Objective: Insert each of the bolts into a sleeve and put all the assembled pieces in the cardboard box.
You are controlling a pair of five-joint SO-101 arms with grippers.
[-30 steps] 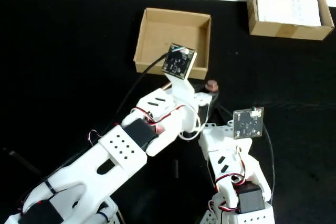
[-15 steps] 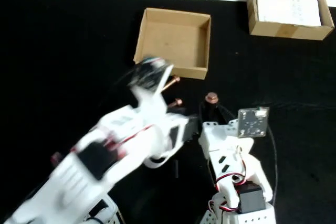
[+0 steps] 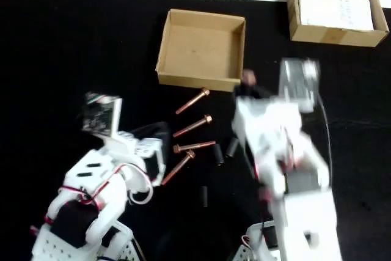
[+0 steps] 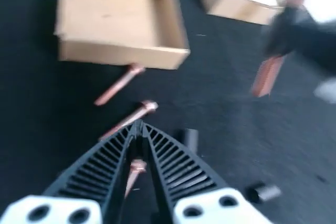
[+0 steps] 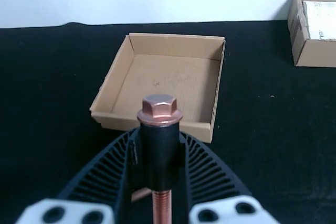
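Step, likely: delivering an assembled piece to box. R gripper (image 5: 157,140) fingers narrow, clamped on sleeve (image 5: 159,161) w/ bolt (image 5: 159,110) through it, upright, short of box (image 5: 173,41). Next: get over box, let go. L gripper (image 4: 138,128) fingers together, empty, above loose bolts (image 3: 192,126).

High view: right arm (image 3: 284,151) is smeared, and the bolt (image 3: 247,77) at its tip is barely readable. Left wrist view: same bolt (image 4: 266,74), blurred. Right wrist view: sleeve (image 5: 157,153) hides the upper shank, and the lower shank is cut off at the frame edge. Copper sliver (image 5: 139,195) beside the shank is possibly another bolt.
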